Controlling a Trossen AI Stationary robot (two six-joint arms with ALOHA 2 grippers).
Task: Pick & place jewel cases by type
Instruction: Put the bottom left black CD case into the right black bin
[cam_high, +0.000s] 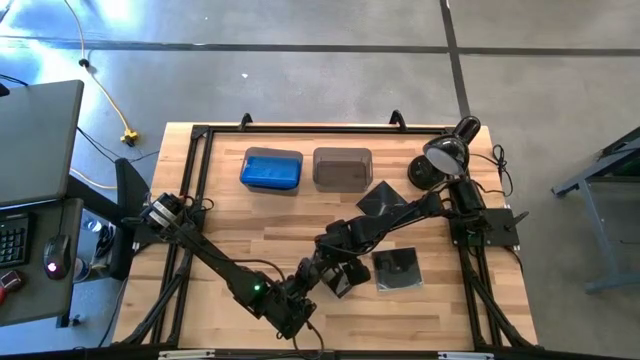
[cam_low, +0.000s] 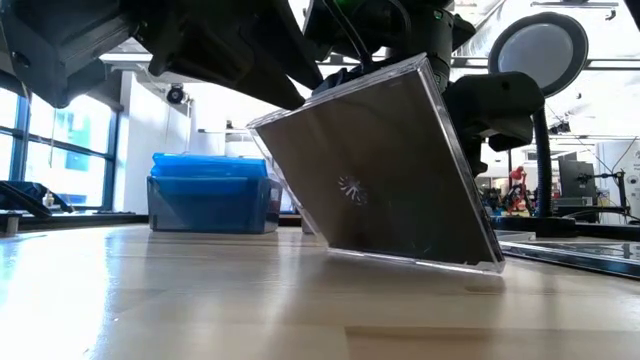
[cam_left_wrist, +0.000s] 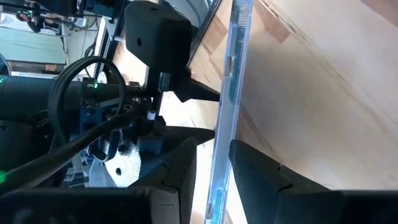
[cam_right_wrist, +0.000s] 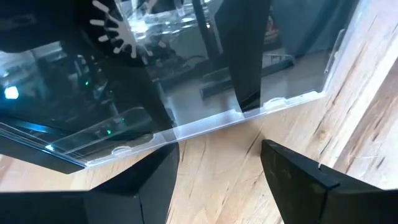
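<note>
I have a dark case (cam_low: 385, 170) tipped up on one edge near the front middle of the tabletop (cam_high: 230, 215), leaning, its low edge touching the wood; my left pincer (cam_left_wrist: 213, 163) straddles the thin edge with a finger on each face, though I cannot tell if it is truly clamped yet; my right pincer (cam_right_wrist: 214, 177) hangs released just beside the same case, gripping nothing. To do this well I would squeeze squarely on both faces before lifting, since glossy plastic may slip; I would keep the right arm clear. The blue bin (cam_high: 271, 169) and the grey bin (cam_high: 342, 167) wait at the back; two more dark cases (cam_high: 397, 269) (cam_high: 381, 199) lie flat nearby.
</note>
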